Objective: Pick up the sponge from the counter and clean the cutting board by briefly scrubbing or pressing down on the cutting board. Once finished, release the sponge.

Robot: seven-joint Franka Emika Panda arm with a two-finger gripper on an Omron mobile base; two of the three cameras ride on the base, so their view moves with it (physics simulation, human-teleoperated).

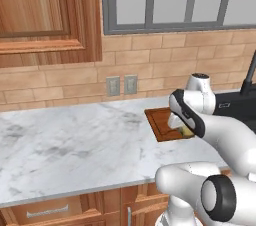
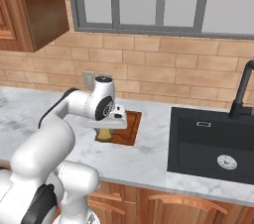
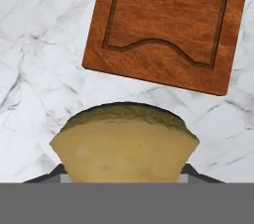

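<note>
The mustard-yellow sponge point(image 3: 124, 151) sits pinched between my gripper's point(image 3: 124, 176) dark fingertips, its sides squeezed in. The gripper is shut on it. The reddish-brown cutting board point(image 3: 168, 25) with its grooved rim lies just beyond the sponge on the white marble counter point(image 3: 34, 44). From the right base view the hand point(image 2: 105, 125) points down with the sponge point(image 2: 103, 134) under it, at the near left corner of the board point(image 2: 130, 126). In the left base view the sponge point(image 1: 186, 131) peeks out below the wrist beside the board point(image 1: 159, 120). Whether the sponge touches the counter is unclear.
A black sink basin point(image 2: 213, 143) with a dark faucet point(image 2: 242, 89) lies to the right of the board. Two wall outlets point(image 1: 122, 85) sit in the brick backsplash, and a wooden wall cabinet point(image 1: 45, 15) hangs at the upper left. The counter point(image 1: 75, 145) stretches left.
</note>
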